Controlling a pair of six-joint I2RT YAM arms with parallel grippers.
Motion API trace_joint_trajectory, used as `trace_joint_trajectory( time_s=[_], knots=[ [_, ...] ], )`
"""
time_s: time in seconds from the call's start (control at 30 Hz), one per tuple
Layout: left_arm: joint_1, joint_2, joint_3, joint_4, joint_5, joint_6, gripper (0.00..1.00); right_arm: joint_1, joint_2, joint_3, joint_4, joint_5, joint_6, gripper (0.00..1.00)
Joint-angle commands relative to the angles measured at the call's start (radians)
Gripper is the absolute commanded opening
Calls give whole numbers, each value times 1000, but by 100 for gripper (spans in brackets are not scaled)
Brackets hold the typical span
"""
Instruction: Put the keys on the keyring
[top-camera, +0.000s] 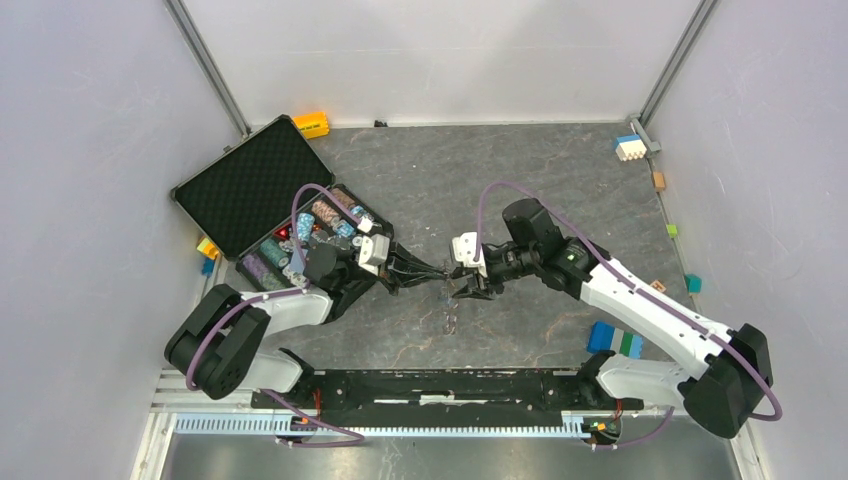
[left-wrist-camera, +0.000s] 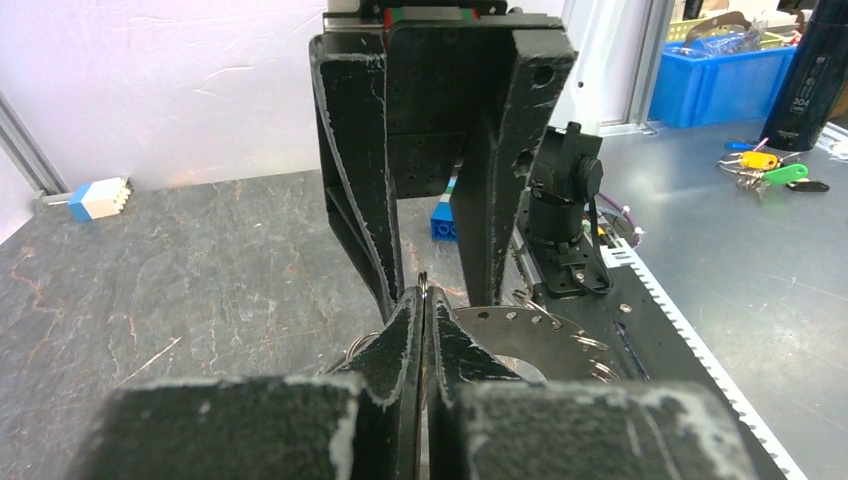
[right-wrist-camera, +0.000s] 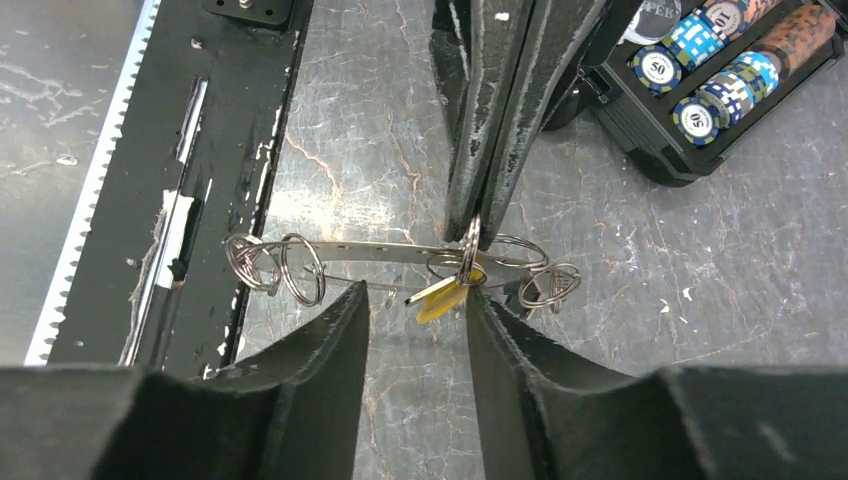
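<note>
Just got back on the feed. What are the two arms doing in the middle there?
The left pincer is shut on one ring of the keyring, which looks like a cluster of split rings on a flat metal strip, and it holds this out between the arms. The right pincer faces it, open, with its fingers on either side of a yellow key that seems to hang from the cluster. It grips nothing.

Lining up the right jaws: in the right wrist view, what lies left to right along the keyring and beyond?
Left-end split rings → yellow key → right-end split rings → poker chip case.
</note>
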Motion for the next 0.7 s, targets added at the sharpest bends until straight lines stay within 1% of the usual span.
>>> trace_joint_trajectory(
  time_s=[0.0,0.2,0.33,0.47,0.67],
  knots=[
    [-2,-17,3,112,7,-50,2,-2,5,-8,84,-15,28,41],
    [-3,-17,2,119,13,-49,2,-2,19,-18,117,-28,49,27],
    [-2,-15,2,120,18,-42,2,-2,20,-25,127,-31,56,23],
    [-2,-12,2,122,18,-42,2,-2,7,-39,141,-15,59,23],
    [-2,-13,2,122,18,-42,2,-2,-6,-68,158,-1,59,34]
  ],
)
